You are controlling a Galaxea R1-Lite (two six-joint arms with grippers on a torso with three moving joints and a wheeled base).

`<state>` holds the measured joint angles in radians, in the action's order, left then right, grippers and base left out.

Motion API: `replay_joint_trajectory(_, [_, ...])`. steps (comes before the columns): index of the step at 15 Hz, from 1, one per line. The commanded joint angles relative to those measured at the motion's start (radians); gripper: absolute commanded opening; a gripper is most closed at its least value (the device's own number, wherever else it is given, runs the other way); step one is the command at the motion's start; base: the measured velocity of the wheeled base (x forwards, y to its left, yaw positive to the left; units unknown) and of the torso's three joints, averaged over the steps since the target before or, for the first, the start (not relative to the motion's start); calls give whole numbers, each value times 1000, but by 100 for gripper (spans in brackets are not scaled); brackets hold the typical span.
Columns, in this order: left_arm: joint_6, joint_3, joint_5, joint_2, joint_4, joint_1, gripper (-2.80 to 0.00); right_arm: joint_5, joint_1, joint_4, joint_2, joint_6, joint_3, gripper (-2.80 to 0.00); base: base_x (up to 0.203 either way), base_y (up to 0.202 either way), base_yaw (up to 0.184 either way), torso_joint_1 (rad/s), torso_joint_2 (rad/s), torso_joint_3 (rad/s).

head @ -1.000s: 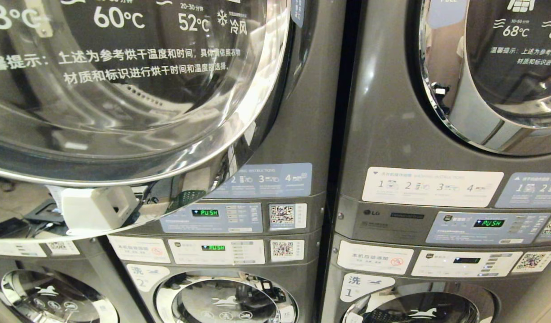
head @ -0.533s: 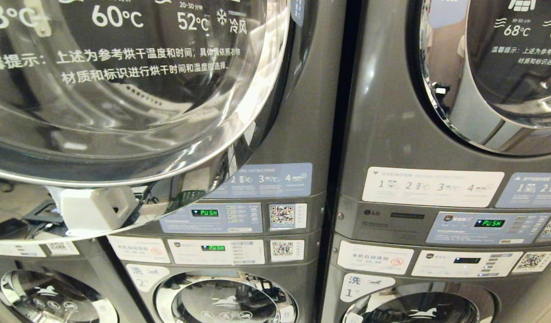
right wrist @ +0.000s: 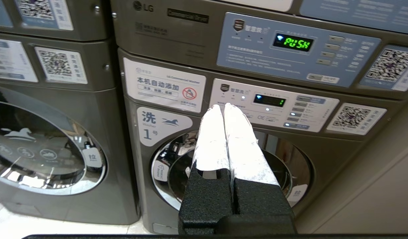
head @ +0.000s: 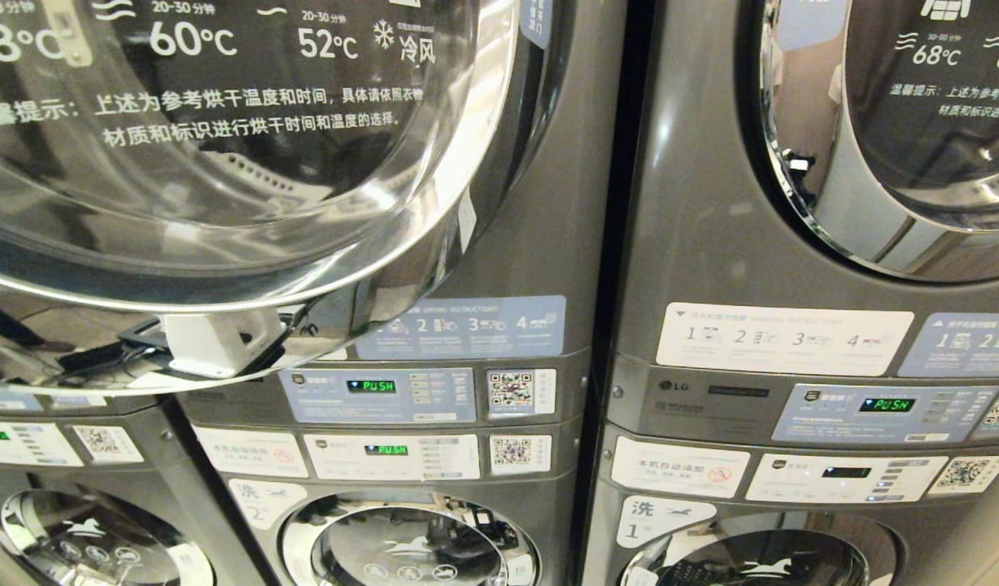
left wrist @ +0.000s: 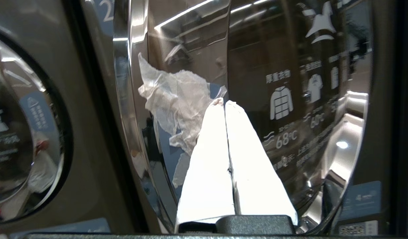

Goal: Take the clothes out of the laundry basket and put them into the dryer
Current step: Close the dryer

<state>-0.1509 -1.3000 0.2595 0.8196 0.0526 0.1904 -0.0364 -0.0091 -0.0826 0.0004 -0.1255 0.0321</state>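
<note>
Left dryer door [head: 247,244] hangs swung out at the upper left of the head view, glass and chrome rim filling that corner, presumably opened so clothes can go into the drum. No laundry basket or loose clothes show in any view. A pale crumpled shape [left wrist: 177,103] sits in the door glass in the left wrist view, centre-left of frame; could be a garment behind the glass or just a reflection, can't tell.

Left gripper [left wrist: 225,103] is right up against that door, white fingers pressed together with nothing between them (looks like it's working the door, not cloth). A white blocky reflection on the chrome rim [head: 223,342], lower left of the head view, is likely this same gripper. Right gripper [right wrist: 220,108] is parked low, fingers closed and empty, pointing at the lower right washer [right wrist: 224,166] in centre frame.

Readable writing:
- Door glass, top of head view: "60°C", "52°C", "冷风", "20-30" above, plus two lines of Chinese drying-temperature advice.
- Right dryer door [head: 914,122], upper right: "68°C".
- Control panel [head: 882,411], right of centre: "LG" badge, green "PUSH" display; the left stack's panels show "PUSH" too.
- Right wrist view: "LG", "Commercial Dryer", "本机自动添加", "洗 1号".
- Lower left-stack washer label: "洗 2".
- QR stickers beside each panel.
- Instruction strips numbered 1 to 4.
</note>
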Motion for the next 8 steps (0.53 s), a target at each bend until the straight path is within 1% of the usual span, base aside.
replay_joint_trajectory(1, [-1,5,-31,43,-5,4,-280,0,0,0,0,-2,0,-280,0,0,0,0,0,0])
replay_joint_trajectory(3, [1,5,-88,105,-11,3,-280,0,0,0,0,-1,0,-280,0,0,0,0,0,0])
replay_joint_trajectory(5, [1,-3,-125,172,-18,4,-280,0,0,0,0,-1,0,-280,0,0,0,0,0,0])
replay_joint_trajectory(7, [1,-15,-174,240,-76,3,-280,1,0,0,0,0,0,-280,0,0,0,0,0,0])
replay_joint_trajectory(8, [2,-16,-185,278,-115,3,-280,1,0,0,0,0,0,-280,0,0,0,0,0,0])
